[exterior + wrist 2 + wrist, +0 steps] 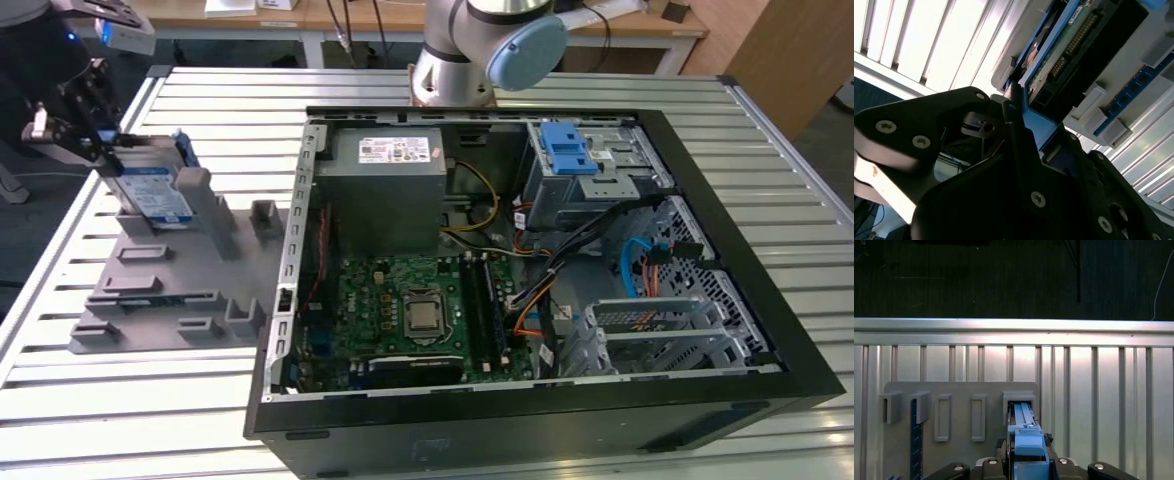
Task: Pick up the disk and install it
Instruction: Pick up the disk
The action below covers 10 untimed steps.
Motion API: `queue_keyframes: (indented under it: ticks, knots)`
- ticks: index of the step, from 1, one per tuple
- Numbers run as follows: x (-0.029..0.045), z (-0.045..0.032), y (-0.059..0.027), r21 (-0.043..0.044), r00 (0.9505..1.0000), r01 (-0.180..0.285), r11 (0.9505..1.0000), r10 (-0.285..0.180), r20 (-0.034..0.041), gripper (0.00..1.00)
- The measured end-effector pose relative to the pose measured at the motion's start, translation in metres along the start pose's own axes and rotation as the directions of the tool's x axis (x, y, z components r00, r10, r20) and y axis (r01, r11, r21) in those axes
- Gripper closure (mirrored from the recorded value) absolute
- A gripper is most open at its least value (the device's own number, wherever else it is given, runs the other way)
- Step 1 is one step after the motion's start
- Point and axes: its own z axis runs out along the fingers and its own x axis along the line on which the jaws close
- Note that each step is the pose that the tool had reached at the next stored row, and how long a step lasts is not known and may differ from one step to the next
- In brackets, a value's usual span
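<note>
The disk (150,192) stands on edge in a slot at the far end of the grey holder block (160,290), at the exterior view's left; its blue-and-white label and blue rails show. My gripper (104,150) comes down on its top edge and is shut on the disk. In the second wrist view the black fingers (959,112) clamp the blue rail of the disk (1069,45), gripper (1016,107). The first wrist view looks down along the disk (1026,435), gripper (1026,462), into the holder's slot (1019,400).
An open computer case (747,400) lies on the slatted metal table (134,420) at the exterior view's right. It holds a grey power supply (387,190), a motherboard (400,310) and a drive bay with a blue latch (577,150). The arm's base (461,60) stands behind the case.
</note>
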Motion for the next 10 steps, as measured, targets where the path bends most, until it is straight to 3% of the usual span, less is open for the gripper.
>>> queue_keyframes:
  ticks: [6, 10]
  knots:
    - [-0.0001, -0.0020, 0.0000, 0.0000, 1.0000, 0.000, 1.0000, 0.000, -0.0005, 0.63]
    - [0.0001, 0.0014, 0.0000, -0.0002, 1.0000, 0.000, 1.0000, 0.000, -0.0006, 0.63]
